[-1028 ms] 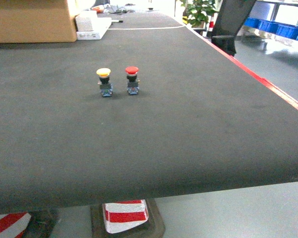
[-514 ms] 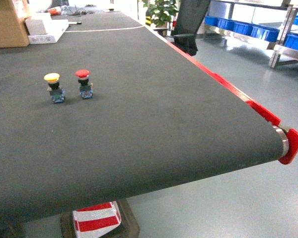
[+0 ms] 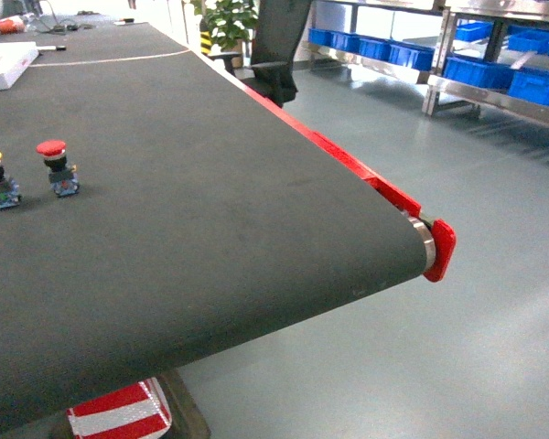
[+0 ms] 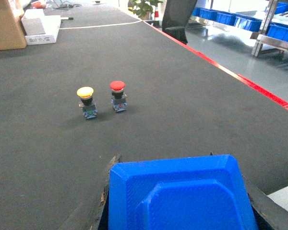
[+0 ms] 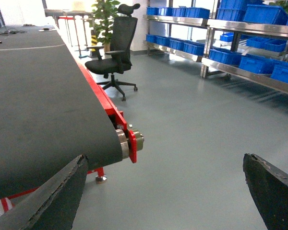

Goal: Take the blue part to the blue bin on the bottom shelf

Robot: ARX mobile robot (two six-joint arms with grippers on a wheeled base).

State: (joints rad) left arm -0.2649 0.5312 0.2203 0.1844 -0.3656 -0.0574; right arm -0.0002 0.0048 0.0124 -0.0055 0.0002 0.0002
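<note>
— Where is the blue moulded plastic part?

— In our left gripper. The left wrist view shows it filling the space between the dark fingers, which look clamped on its sides. It hangs above the black conveyor belt, nearer us than the yellow-capped push button and the red-capped push button.

— And the right gripper?

— Its fingers stand wide apart with nothing between them.

— So what do we do now?

— We judge this a carry. The blue plastic bins sit on several steel shelves, well apart from us across open grey floor. We hold the clamp firm and the part level while the base rolls, swing clear of the belt's red end cap and the black office chair, and face the rack squarely before we reach.

— Which bin?

— We cannot tell from here; we choose once close.
</note>
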